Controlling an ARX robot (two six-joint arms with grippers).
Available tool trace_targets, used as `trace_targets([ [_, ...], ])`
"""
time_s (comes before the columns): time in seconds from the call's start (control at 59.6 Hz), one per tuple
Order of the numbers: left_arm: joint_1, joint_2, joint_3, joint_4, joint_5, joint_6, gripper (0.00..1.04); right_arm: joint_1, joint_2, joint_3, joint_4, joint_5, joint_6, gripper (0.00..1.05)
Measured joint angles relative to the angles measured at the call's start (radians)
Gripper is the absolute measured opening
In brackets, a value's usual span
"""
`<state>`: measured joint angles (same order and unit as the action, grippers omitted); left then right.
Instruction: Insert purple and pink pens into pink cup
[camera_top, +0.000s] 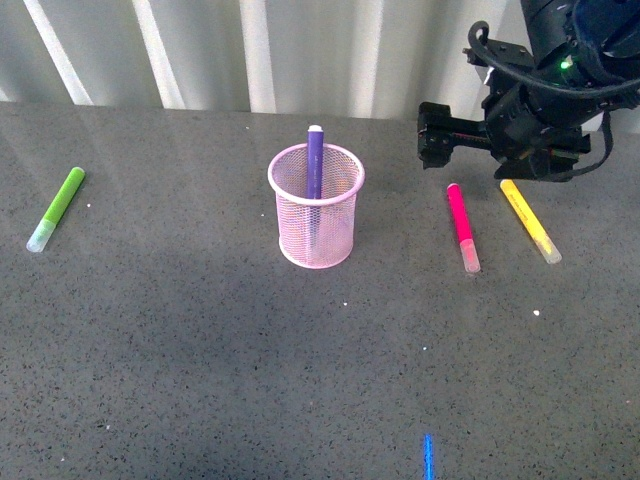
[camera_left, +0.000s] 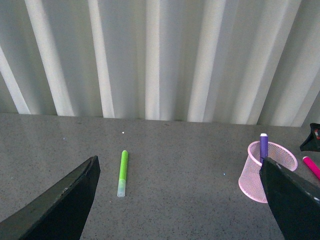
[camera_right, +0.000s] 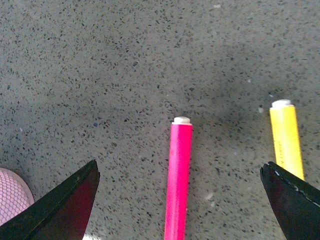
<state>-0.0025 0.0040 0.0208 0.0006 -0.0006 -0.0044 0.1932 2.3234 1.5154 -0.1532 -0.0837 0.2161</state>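
Black right gripper (camera_top: 432, 135) hangs wide open and empty above the far end of the pink pen (camera_top: 462, 225).

Its wrist view shows that pen lying flat on the grey table (camera_top: 200, 350) between the spread fingers (camera_right: 60, 210), untouched. A yellow marker (camera_top: 530, 220) lies just right of it. Further left stands the pink cup (camera_top: 335, 235), with the purple pen (camera_top: 315, 160) upright inside it and poking above the rim. A green marker (camera_top: 58, 207) lies far left. The left gripper (camera_left: 178, 161) is also spread wide, holding nothing.
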Motion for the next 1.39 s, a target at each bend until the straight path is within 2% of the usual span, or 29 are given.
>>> trace_targets([
  [0.52, 0.0, 0.0, 0.0, 0.0, 0.0, 0.0, 0.98, 0.04, 0.148, 0.137, -0.056, 0.039, 0.088, 0.98],
  [1.392, 0.0, 0.0, 0.0, 0.0, 0.0, 0.0, 0.98, 0.03, 0.204, 0.219, -0.143, 0.099, 0.075, 0.98],
])
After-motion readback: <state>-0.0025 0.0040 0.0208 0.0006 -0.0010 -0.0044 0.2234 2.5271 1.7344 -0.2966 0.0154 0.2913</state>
